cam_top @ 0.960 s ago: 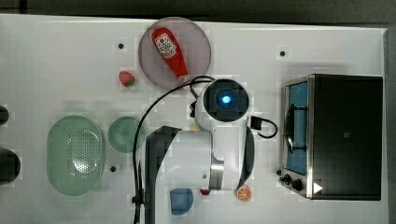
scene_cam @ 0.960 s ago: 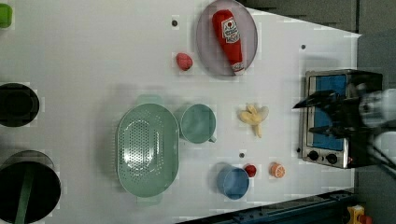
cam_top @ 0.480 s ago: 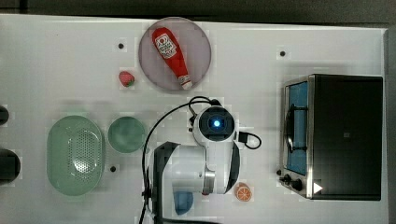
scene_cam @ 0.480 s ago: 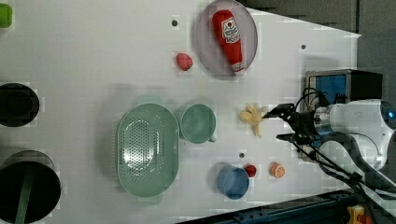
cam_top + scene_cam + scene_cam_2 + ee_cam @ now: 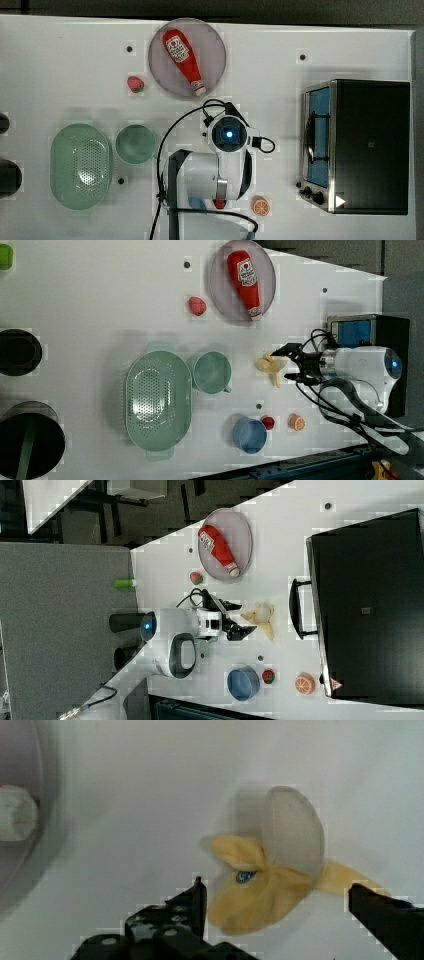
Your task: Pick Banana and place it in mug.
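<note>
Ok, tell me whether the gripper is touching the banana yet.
Cannot tell. In the wrist view the gripper is open, its fingers either side of the banana, but no view shows a plain gap or contact.

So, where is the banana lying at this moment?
In the left view, the banana lies on the table between the mug and the open gripper, right of the mug.

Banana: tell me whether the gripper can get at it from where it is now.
Probably yes. The gripper is open, its fingers either side of the banana, which lies on bare table with nothing between them. The mug and plate stand well apart from it.
</note>
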Robot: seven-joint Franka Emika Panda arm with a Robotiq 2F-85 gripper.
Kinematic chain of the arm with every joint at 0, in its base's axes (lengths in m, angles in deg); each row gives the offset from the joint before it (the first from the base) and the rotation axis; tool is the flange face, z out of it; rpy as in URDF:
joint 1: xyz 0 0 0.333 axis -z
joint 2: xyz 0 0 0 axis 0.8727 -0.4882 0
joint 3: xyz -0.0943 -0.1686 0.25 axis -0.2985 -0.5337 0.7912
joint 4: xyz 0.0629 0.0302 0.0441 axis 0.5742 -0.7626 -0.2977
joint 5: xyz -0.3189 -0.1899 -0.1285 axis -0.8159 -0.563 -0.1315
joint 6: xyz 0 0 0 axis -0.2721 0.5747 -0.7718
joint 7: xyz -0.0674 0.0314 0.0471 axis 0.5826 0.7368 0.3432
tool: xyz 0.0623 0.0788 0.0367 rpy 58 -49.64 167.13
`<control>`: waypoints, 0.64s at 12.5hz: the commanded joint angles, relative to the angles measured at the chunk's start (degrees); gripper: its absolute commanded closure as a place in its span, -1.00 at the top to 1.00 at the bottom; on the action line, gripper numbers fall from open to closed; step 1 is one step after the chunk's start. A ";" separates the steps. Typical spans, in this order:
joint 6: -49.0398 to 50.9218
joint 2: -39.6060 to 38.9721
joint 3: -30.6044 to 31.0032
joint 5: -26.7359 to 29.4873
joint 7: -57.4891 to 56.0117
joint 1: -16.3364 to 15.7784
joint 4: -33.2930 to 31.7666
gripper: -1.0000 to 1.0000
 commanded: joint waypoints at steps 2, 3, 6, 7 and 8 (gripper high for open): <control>-5.80 -4.52 0.32 0.36 -1.63 0.19 -1.41 0.94; -6.96 -4.81 0.30 0.36 -1.63 0.22 -1.39 0.65; -7.69 -4.40 0.40 0.36 -1.63 0.21 -1.24 -0.03; -7.58 -4.35 0.27 0.36 -1.63 0.25 -1.49 -0.25; -7.67 -4.18 0.24 0.36 -1.63 0.33 -1.46 -0.45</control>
